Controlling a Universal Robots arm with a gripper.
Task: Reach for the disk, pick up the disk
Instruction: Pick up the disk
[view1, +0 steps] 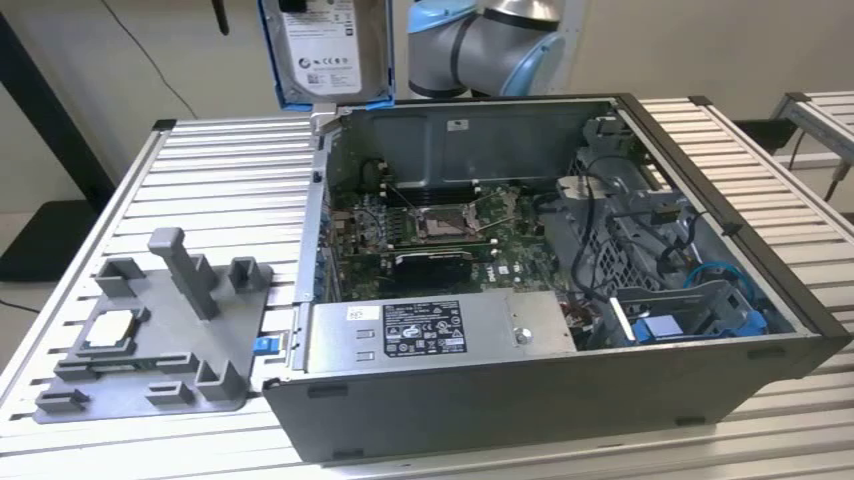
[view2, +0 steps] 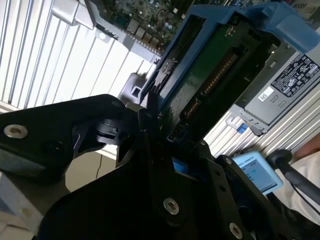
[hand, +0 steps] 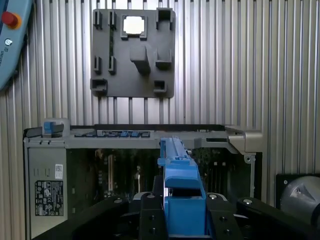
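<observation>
Already aloft: we hold disk (view1: 324, 48) in air over far edge of surface (view1: 214, 170), above open computer case (view1: 534, 410). Jaws clamped on its blue bracket (hand: 176, 172). We judge reach and pick-up done. Case wall just below disk. Grey fixture (view1: 160, 340) with silver chip (view1: 110, 328) lies by surface's near corner on exterior view's left, well apart.

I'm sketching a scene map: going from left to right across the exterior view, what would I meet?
Silver chip on the grey tray → disk, raised above the case → processor socket → blue caddy.
</observation>
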